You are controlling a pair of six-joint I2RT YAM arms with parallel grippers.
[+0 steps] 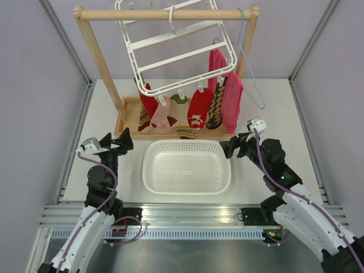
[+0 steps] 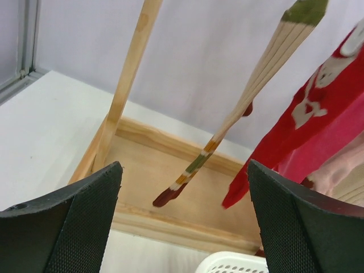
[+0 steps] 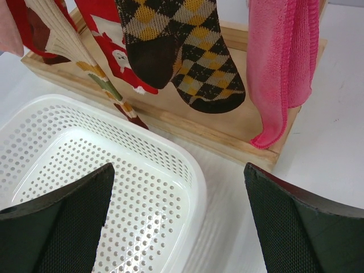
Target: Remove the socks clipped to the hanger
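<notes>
Socks (image 1: 199,111) are clipped along the lower bar of the hanger (image 1: 187,79) (hung from a wooden rack (image 1: 96,54)), behind a white basket (image 1: 187,145). Left tool (image 1: 122,141) and right tool (image 1: 231,148) are held with jaws apart, empty; the basket is flanked by them.

Robot lab cell: aluminium rail (image 1: 187,216), plain walls (image 1: 34,85)

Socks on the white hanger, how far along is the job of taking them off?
Done: nothing that shows; no sock lies in the white basket. In hand: nothing; the left pincer and the right pincer are open, one on each side of the basket, apart from the socks. Left: the socks hang clipped along the hanger, so all the unclipping is yet to do.
</notes>
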